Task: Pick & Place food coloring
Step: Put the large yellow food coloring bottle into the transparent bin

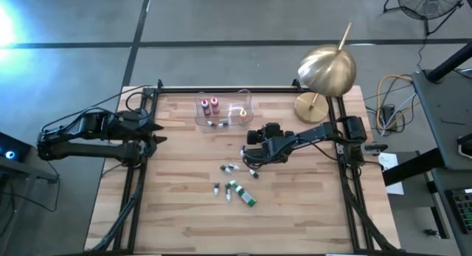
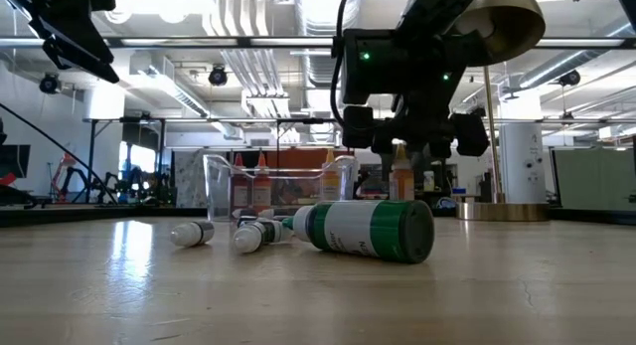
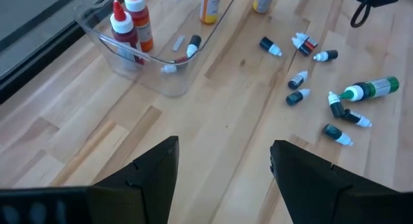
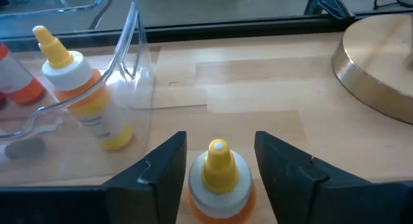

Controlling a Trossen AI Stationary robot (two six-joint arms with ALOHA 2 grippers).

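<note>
Several tiny dropper bottles [image 1: 232, 167] [image 3: 303, 95] lie on their sides in the middle of the table, beside a larger green bottle [image 1: 243, 195] [image 2: 368, 229]. The clear tray [image 1: 223, 112] [image 3: 161, 82] at the far edge holds red bottles [image 3: 132, 20], an orange one [image 4: 87, 98] and some tiny ones. My right gripper [image 1: 251, 151] [image 4: 219, 137] is just right of the tray, part open around an upright orange bottle with a yellow cap [image 4: 218, 166]. My left gripper [image 1: 156, 130] [image 3: 222, 166] waits open at the table's left edge. My right gripper has the orange bottle between its two open fingers [image 4: 161, 172], which sit on either side of its white shoulder and upper body [image 4: 222, 193]. The fingers point toward the far edge, slanting slightly down. The bottle is upright [image 2: 400, 176].
A brass lamp [image 1: 324, 71] stands at the far right corner, its base [image 4: 381, 62] close to my right gripper. A black frame [image 1: 243, 88] runs round the table. Bare wood shows on the left half and along the near edge.
</note>
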